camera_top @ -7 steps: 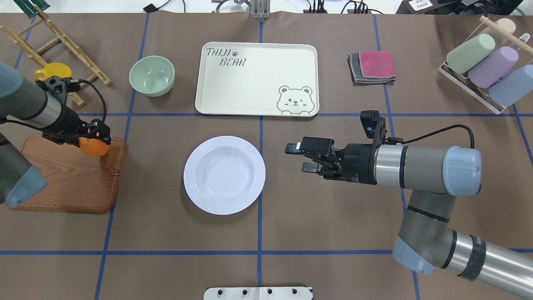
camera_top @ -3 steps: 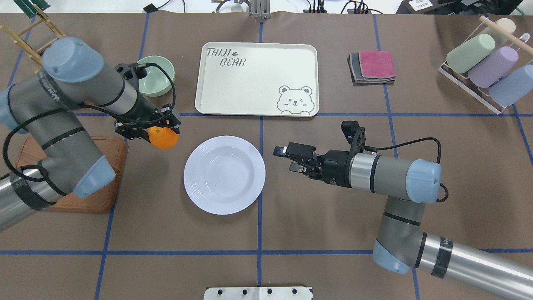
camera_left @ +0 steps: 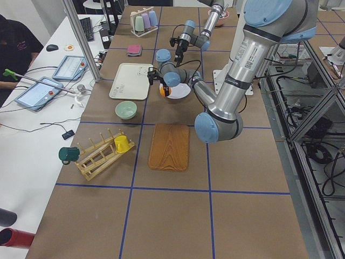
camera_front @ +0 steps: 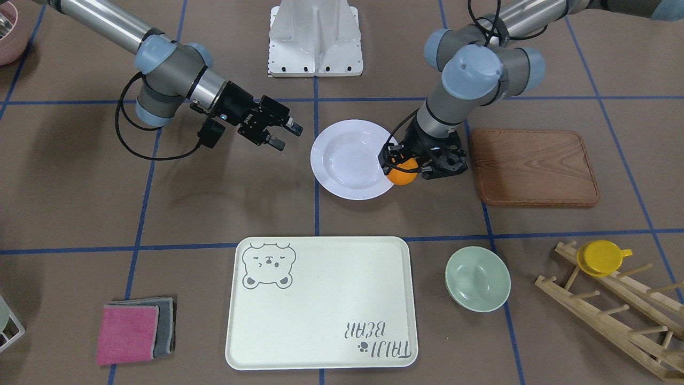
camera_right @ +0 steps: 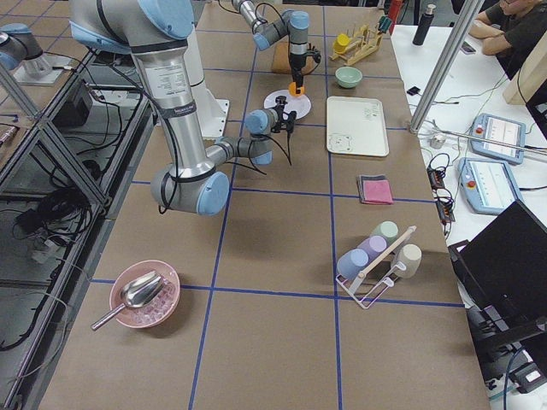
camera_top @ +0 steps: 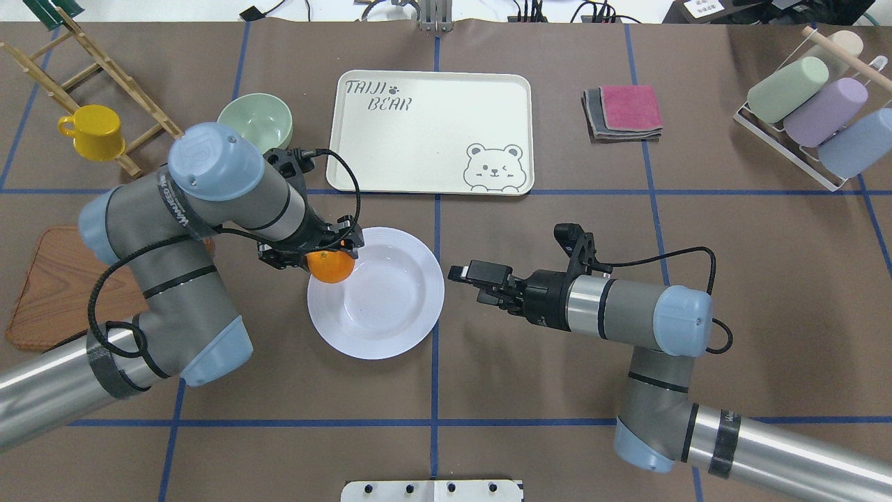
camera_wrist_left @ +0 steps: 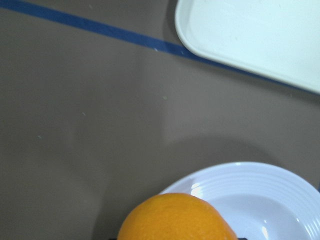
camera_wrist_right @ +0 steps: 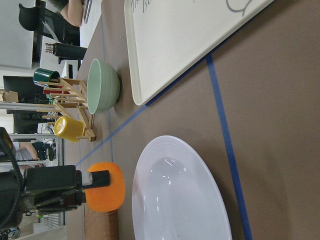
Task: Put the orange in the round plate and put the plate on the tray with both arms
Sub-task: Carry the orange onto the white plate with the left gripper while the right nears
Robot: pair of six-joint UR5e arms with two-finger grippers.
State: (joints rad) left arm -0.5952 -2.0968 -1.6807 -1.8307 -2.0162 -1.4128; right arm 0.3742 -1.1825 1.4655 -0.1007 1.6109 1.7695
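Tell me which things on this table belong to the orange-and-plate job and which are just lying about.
In the job: orange, held by the left gripper; round plate; tray; right gripper, open beside the plate.
Lying about: green bowl, yellow cup, wooden rack, wooden board, folded cloths, pastel cups.

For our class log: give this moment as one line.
left gripper: shut on orange over round plate rim | right gripper: open beside plate | plate: off tray
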